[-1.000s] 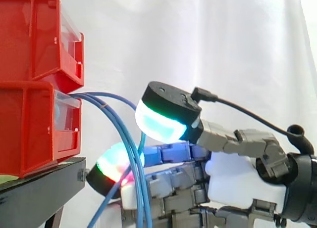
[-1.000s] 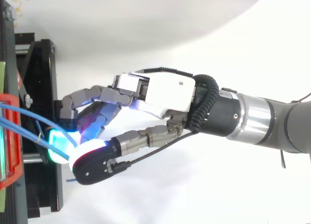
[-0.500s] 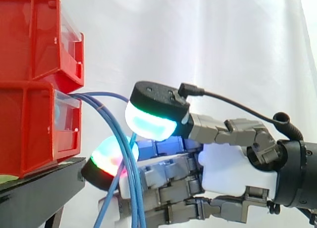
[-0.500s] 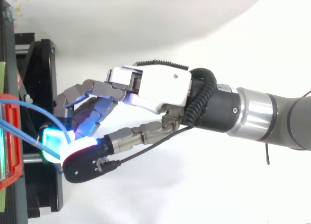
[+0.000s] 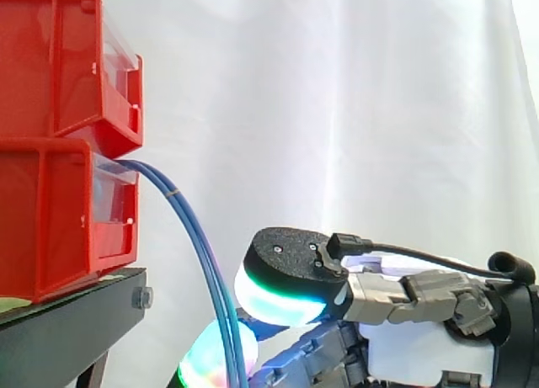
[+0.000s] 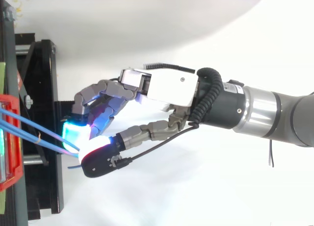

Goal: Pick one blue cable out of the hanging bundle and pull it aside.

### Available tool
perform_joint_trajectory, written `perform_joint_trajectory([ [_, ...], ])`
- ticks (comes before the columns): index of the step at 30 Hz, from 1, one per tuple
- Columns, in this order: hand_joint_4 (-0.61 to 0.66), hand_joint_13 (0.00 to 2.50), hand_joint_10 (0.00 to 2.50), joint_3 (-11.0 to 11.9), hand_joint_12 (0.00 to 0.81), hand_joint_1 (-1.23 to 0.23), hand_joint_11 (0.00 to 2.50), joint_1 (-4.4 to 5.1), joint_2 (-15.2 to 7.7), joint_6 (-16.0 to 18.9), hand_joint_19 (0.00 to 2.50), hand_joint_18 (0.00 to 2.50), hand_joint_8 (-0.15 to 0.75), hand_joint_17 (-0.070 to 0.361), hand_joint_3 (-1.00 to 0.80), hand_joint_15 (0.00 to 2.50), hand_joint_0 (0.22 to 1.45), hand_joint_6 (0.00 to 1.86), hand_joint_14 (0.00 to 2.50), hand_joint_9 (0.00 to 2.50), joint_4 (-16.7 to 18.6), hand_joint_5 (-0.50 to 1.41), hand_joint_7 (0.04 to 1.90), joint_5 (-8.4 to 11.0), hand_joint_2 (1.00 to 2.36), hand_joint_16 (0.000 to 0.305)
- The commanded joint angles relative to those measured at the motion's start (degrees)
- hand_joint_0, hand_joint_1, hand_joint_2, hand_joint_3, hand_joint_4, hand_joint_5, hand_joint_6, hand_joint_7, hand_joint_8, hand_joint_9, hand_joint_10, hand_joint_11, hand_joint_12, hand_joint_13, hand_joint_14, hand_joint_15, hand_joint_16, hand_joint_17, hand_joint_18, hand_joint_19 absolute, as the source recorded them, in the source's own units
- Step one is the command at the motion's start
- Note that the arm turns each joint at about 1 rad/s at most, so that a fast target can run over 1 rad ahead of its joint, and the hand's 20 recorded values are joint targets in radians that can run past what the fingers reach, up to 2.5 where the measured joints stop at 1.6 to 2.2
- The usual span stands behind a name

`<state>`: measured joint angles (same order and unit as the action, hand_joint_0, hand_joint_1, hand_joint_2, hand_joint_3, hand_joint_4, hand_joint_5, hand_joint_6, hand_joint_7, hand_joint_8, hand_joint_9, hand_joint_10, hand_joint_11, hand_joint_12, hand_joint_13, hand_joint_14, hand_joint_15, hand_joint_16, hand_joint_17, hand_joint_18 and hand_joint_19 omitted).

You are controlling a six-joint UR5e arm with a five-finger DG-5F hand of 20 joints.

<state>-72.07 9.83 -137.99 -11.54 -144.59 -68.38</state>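
No writing, number or sign can be read anywhere. The red bins (image 5: pixel 50 194), the black stand (image 5: pixel 67 333), the blue cables (image 5: pixel 202 247) and the hand (image 6: pixel 167 88) carry no legible marking.

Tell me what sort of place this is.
Probably a robotics test bench: stacked red plastic bins on a black metal stand, a plain white curtain behind, thin blue cables dangling.

Two red bins (image 5: pixel 50 60) (image 5: pixel 50 220), several blue cables (image 5: pixel 194 236), one black stand (image 5: pixel 67 329), one hand (image 6: pixel 171 86)
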Motion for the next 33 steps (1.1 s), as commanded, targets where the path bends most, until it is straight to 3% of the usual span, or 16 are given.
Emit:
perform_joint_trajectory([
  [1, 0.21, 0.86, 0.01, -0.09, 0.382, -0.63, 0.39, 0.01, 0.0, -0.33, 0.47, 0.58, 0.383, 0.098, -0.45, 0.42, 0.56, 0.74, 0.02, 1.05, 0.19, -0.11, 0.98, 0.0, 1.0, 0.044],
  [4, 0.21, 0.87, 0.01, -0.09, 0.388, -0.62, 0.38, 0.01, 0.0, -0.5, 0.48, 0.58, 0.383, 0.101, -0.46, 0.43, 0.55, 0.7, 0.02, 1.05, 0.63, -0.11, 1.03, 0.0, 1.0, 0.045],
  [6, 0.22, 0.86, 0.01, 0.0, 0.387, -0.6, 0.39, 0.01, 0.0, -0.5, 0.48, 0.58, 0.381, 0.103, -0.47, 0.43, 0.54, 0.58, 0.02, 1.05, 1.15, -0.08, 1.18, 0.0, 1.0, 0.046],
  [10, 0.23, 0.86, 0.01, -0.09, 0.392, -0.57, 0.37, 0.01, -0.09, -1.29, 0.49, 0.59, 0.383, 0.106, -0.47, 0.42, 0.53, 0.51, 0.02, 1.04, 4.49, -0.07, 1.28, -0.17, 1.0, 0.047],
  [17, 0.3, 0.86, 0.01, 0.09, 0.391, -0.56, 0.36, 0.19, -1.06, 0.02, 0.5, 0.59, 0.384, 0.11, -0.47, 0.43, 0.53, 0.5, 0.02, 1.03, 9.59, -0.09, 1.16, -0.09, 1.0, 0.049],
  [20, 0.35, 0.83, 0.01, 0.35, 0.387, -0.57, 0.29, 0.71, -0.97, 2.57, 0.49, 0.59, 0.38, 0.111, -0.47, 0.4, 0.53, 0.5, 0.01, 1.02, 10.82, -0.1, 1.02, -0.09, 1.0, 0.049],
  [23, 0.36, 0.72, 0.01, 0.79, 0.378, -0.58, 0.17, 0.71, -1.06, 2.13, 0.45, 0.56, 0.369, 0.112, -0.46, 0.3, 0.52, 0.5, 0.01, 0.95, 11.09, -0.11, 0.88, -0.09, 1.0, 0.05],
  [28, 0.32, 0.55, 0.0, 1.23, 0.383, -0.58, 0.05, 0.62, -2.99, 1.96, 0.38, 0.42, 0.347, 0.114, -0.46, 0.19, 0.5, 0.5, 0.01, 0.83, 11.52, -0.13, 0.77, -0.26, 1.0, 0.051],
  [33, 0.29, 0.38, 0.0, 2.02, 0.39, -0.56, 0.0, 0.27, -5.36, 4.59, 0.28, 0.19, 0.327, 0.123, -0.46, 0.12, 0.49, 0.5, 0.0, 0.73, 13.9, -0.14, 0.72, -0.26, 1.0, 0.055],
])
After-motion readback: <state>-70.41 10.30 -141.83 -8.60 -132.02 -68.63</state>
